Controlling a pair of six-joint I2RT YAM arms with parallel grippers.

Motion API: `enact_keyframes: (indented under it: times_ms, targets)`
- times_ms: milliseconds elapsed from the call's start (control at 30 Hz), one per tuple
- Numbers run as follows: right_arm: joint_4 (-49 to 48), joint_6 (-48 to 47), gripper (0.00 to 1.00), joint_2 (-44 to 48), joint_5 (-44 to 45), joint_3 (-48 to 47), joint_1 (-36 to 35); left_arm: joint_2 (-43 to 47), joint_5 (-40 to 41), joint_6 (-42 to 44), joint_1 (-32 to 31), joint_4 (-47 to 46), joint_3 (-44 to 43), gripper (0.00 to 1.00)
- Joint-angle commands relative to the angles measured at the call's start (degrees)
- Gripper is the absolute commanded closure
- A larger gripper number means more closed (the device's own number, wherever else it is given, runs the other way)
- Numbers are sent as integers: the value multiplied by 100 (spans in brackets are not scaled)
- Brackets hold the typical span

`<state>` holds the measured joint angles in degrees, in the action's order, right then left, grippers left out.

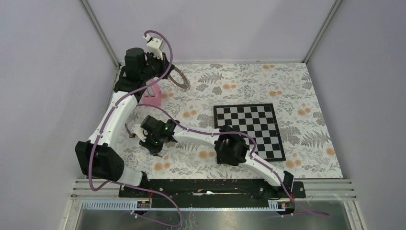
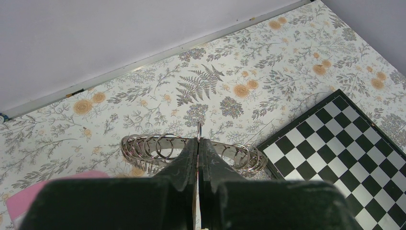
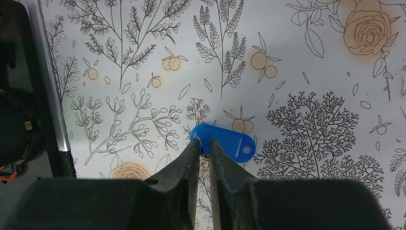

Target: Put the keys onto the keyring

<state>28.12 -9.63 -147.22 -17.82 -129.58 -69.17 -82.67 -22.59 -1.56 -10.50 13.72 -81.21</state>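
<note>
The chessboard (image 1: 249, 130) lies flat on the flowered counter (image 1: 287, 81), and both arms work well to its left. Beyond its far left corner, near the back wall, the left hand (image 2: 198, 141) is pinched fully together on the keyring (image 2: 153, 146), with a thin bit of wire standing up between the fingertips. The ring's band reads as a row of overlapping bright loops curving away to either side of the grip. It hangs well clear of the counter. A pink block (image 1: 153, 98) sits on the counter to the left of that hand, away from the chessboard. Level with the board's near left corner but well apart from it, the right hand (image 3: 205, 146) points down at the key (image 3: 230, 139), which lies flat on the counter, its blue head to one side. The fingers stand narrow, straddling the key's small metal end. Whether they already press on it cannot be told.
</note>
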Motion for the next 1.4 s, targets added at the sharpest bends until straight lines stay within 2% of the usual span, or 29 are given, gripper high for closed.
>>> enact_keyframes:
  times_ms: [0,233,433,700,800,1033,1367]
  targets:
    - [293,-57,82,128,82,-192,-65,58,-141,-28,31,-327,-113,100]
    - [340,9,88,210,52,-162,-62,55,-142,-15,31,-302,-127,100]
    - [387,6,100,321,87,-89,-61,74,-137,9,31,-290,-131,100]
    - [382,-218,100,906,278,550,33,35,-114,112,31,-166,-276,100]
    - [200,-289,100,1321,342,1177,158,2,-109,234,31,-144,-322,100]
    - [-841,-504,100,2868,365,3445,657,-40,-130,334,31,-156,-318,100]
    - [-1547,-891,100,4219,-661,5205,1528,-65,-151,508,31,-291,-123,100]
